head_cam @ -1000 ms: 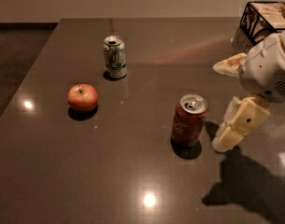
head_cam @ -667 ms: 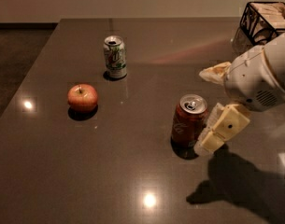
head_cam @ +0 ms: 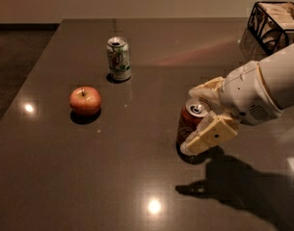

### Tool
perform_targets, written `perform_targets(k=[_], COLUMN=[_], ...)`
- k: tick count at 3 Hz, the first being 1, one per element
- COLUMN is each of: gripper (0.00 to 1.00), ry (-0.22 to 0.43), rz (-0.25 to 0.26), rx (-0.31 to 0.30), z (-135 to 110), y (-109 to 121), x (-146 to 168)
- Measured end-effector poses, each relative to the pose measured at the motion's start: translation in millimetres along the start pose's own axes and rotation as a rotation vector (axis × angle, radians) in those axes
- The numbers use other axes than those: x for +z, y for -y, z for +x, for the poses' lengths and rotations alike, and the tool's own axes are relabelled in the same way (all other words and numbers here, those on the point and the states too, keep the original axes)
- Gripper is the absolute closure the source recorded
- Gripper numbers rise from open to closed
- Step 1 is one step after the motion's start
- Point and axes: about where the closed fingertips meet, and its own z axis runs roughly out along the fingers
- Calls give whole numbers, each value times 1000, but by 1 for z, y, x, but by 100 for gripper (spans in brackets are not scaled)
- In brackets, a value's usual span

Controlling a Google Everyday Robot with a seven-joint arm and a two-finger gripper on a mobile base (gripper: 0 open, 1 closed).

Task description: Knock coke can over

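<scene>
The coke can point(head_cam: 189, 124), red with a silver top and pull tab, stands on the dark table point(head_cam: 137, 177) right of the middle. It looks upright or slightly tilted. My gripper point(head_cam: 191, 120) comes in from the right and is open, with its jaws on either side of the can. The near finger point(head_cam: 210, 134) lies across the can's front lower right side and hides part of it. The far finger point(head_cam: 207, 87) sits just behind the can's top.
A white-and-green can point(head_cam: 118, 58) stands at the back left of the table. A red apple point(head_cam: 85, 100) lies to the left. A black wire basket point(head_cam: 274, 25) stands at the back right corner. The table's left edge runs close to the apple.
My gripper has moved left, from beside the coke can to straddling it. The can stays in about the same spot. The apple and the other can have not moved.
</scene>
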Motion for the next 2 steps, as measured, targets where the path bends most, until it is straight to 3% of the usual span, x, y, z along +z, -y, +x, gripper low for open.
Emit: perform_targets(k=[2], gripper=[68], ry=[10], rz=[19], rx=[16], z=[4], y=[10], x=[2])
